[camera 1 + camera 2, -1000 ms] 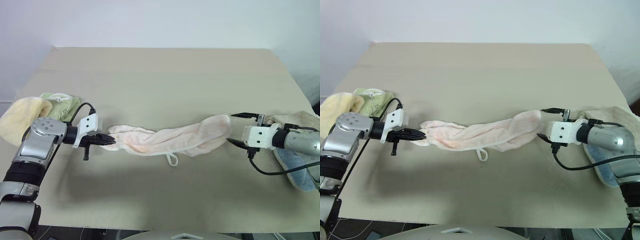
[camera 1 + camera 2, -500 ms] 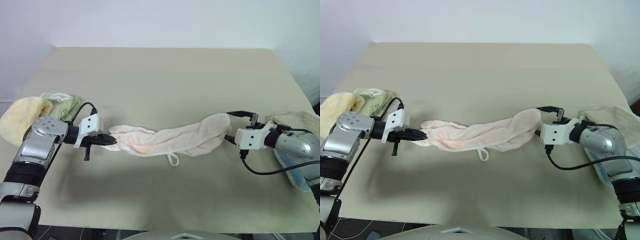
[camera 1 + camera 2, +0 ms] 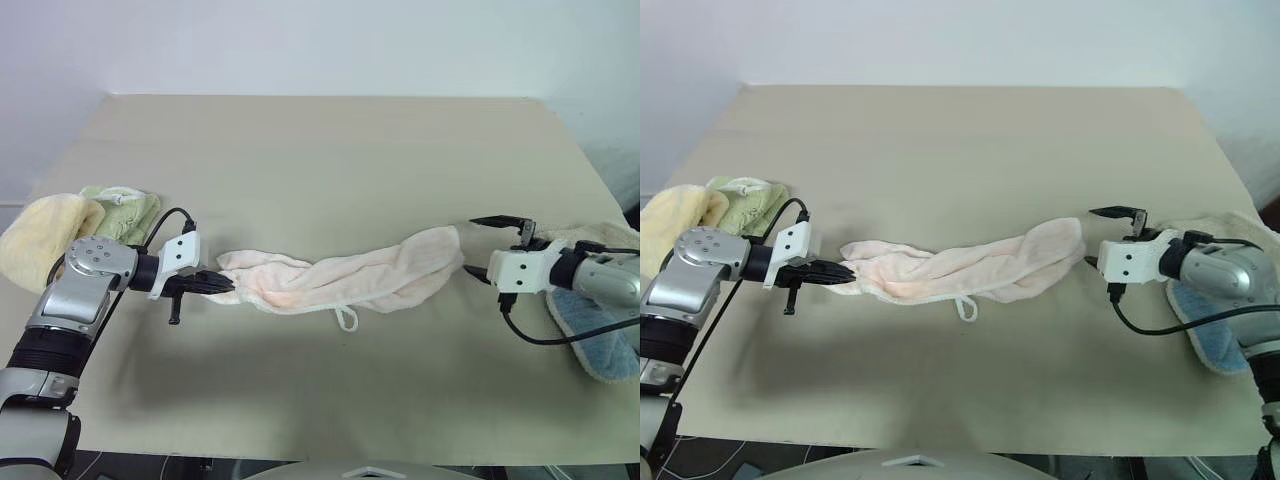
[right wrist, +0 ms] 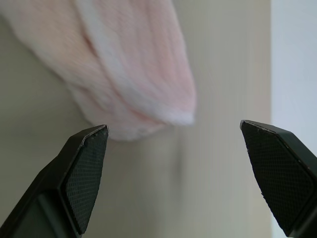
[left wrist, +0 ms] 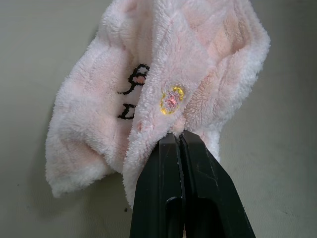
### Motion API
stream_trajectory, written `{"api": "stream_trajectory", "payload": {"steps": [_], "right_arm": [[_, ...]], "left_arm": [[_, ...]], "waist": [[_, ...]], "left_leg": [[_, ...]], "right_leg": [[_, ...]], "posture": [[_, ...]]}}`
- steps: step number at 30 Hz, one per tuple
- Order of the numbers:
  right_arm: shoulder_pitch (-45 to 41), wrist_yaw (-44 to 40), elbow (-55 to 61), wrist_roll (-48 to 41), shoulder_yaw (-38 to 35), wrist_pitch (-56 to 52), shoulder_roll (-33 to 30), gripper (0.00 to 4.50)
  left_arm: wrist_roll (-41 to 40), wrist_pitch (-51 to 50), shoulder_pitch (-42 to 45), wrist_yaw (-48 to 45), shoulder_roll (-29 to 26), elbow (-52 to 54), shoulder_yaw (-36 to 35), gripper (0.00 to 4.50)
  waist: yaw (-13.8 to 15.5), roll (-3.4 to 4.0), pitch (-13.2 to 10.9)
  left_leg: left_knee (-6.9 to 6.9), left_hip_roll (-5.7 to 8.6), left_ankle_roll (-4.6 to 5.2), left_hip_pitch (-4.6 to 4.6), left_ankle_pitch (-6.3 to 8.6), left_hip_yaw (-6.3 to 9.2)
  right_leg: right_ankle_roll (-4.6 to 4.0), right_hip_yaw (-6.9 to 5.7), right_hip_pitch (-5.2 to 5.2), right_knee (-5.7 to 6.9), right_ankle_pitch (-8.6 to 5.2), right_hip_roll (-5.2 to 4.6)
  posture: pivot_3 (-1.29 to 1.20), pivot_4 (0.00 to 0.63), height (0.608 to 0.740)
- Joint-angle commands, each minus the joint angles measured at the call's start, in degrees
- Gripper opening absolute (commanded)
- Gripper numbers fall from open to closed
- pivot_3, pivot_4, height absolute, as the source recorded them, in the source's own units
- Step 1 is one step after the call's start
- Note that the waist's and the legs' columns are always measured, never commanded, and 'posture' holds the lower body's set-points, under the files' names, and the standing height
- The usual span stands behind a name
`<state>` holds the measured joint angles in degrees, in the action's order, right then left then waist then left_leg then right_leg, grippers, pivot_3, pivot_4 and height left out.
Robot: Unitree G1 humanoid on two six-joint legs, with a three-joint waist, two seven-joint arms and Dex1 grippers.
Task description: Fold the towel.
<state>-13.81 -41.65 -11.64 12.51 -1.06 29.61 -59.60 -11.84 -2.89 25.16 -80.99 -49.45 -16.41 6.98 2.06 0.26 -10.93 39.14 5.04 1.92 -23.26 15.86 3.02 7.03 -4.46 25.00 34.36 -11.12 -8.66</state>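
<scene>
Towel (image 3: pixel 340 276): pale pink, twisted into a rope lying across the bench (image 3: pixel 320 160). One end pinched in the closed fingers of the left gripper (image 3: pixel 215 284); other end free, just ahead of the right gripper (image 3: pixel 483 248), whose fingers stand wide apart and hold nothing

Step in hand, as judged: take the free end. Advice: bring the open fingers around a single corner, not the bunched mass; close firmly; then pull both ends apart to untwist before folding

Left hand (image 3: pixel 222 285) clamped, right hand (image 3: pixel 478 250) agape
</scene>
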Motion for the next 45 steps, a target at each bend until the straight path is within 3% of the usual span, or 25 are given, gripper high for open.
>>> {"api": "stream_trajectory", "payload": {"steps": [1,14,23,26,37,38,45], "right_arm": [[-1.7,2.7,-1.0,1.8,-1.4,1.9,-1.0,4.5],[-3.9,6.1,-1.2,4.3,2.5,3.7,3.2,4.5],[-1.6,4.7,2.2,1.0,1.8,4.5,3.1,4.5],[-0.7,3.9,3.6,-0.5,1.7,4.5,2.9,3.96],[0.3,3.2,3.7,-1.4,1.1,4.4,2.5,0.19],[0.3,3.2,3.7,-1.4,1.1,4.4,2.6,0.01],[-2.2,5.1,0.8,0.2,-0.1,3.8,2.0,0.01]], "left_arm": [[-0.6,-0.2,-0.3,0.2,-0.6,2.0,-1.5,0.02],[-0.6,-1.0,-0.8,0.6,-0.6,3.1,-1.7,0.02],[-0.7,-1.0,-1.0,0.6,-0.8,3.3,-1.7,0.02],[-0.6,-0.9,-0.8,0.7,-0.6,3.2,-1.6,0.0],[-0.5,-0.8,-0.3,0.9,-0.2,2.7,-1.2,0.0],[-0.5,-0.8,-0.3,1.0,-0.1,2.7,-1.2,0.0],[-2.8,-2.7,2.6,3.8,1.3,1.2,-4.2,0.0]], "waist": [[0.0,0.0,0.0],[-0.1,0.0,0.0],[-0.1,0.0,0.0],[-0.1,0.0,0.0],[-0.1,0.0,0.0],[-0.1,0.0,0.0],[0.0,0.0,0.0]], "left_leg": [[0.0,0.0,0.0,0.0,0.0,0.0],[0.0,0.01,0.0,0.0,0.0,-0.04],[0.0,0.01,0.0,0.01,0.0,-0.04],[0.0,0.01,0.01,0.01,0.0,-0.04],[0.0,0.01,0.01,0.02,0.0,-0.04],[0.0,0.01,0.01,0.02,0.0,-0.04],[0.01,0.01,0.01,0.03,0.0,-0.05]], "right_leg": [[0.0,0.0,0.0,0.0,0.0,0.0],[-0.01,0.03,0.0,0.01,0.0,0.0],[-0.01,0.04,0.0,0.02,0.0,0.0],[-0.01,0.05,0.0,0.02,0.0,0.0],[-0.01,0.05,-0.01,0.02,0.0,0.0],[-0.01,0.05,-0.01,0.03,0.0,0.0],[-0.01,0.05,-0.02,0.04,0.01,0.0]], "posture": [[0.0,0.15,0.728],[0.0,0.15,0.728],[0.0,0.15,0.728],[0.0,0.15,0.728],[0.0,0.15,0.728],[0.0,0.15,0.728],[0.0,0.15,0.728]]}}
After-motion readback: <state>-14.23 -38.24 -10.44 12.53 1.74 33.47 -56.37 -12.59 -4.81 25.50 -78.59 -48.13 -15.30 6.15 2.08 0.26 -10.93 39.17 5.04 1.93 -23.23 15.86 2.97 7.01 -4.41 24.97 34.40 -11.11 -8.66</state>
